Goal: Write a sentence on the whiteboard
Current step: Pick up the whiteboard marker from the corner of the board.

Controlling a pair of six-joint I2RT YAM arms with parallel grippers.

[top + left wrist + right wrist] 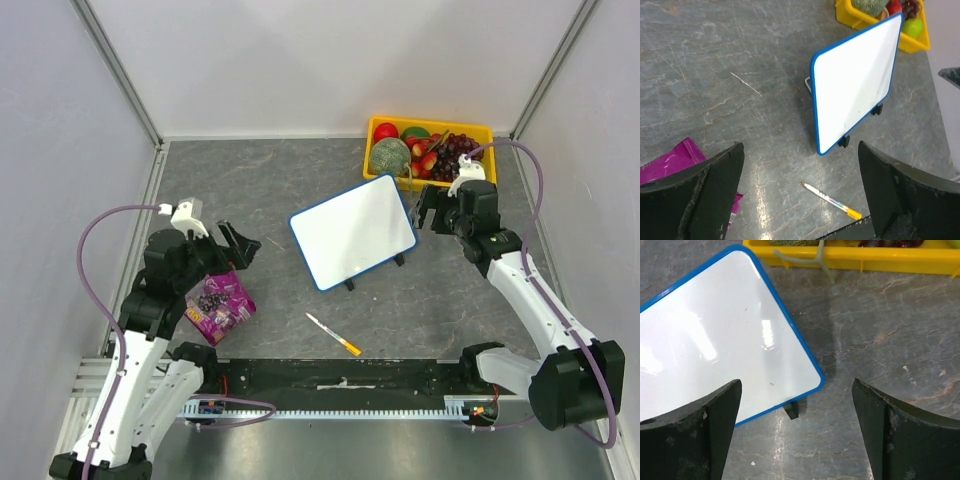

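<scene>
Whiteboard first: from overhead it stands mid-tabletop on small black feet along its near long edge, blue-framed, its face plain white and tipped back toward the arms. Its long axis runs from the left, slightly nearer, to the right, slightly farther, with the far right corner just short of the yellow tray of fruit. A marker pen lies flat on the tabletop nearer the arms, apart from the board. A purple packet sits below the left hand, which hovers left of the board, spread open and gripping nothing. The right hand hangs just beside the board's right short edge, also open and empty. From the left wrist, the whiteboard rises up the view toward the tray, the pen below it, and the left hand shows both fingers far apart. From the right wrist, the whiteboard fills the left side with one foot under its corner, the tray along the top, and the right hand has its fingers spread wide, touching nothing.
</scene>
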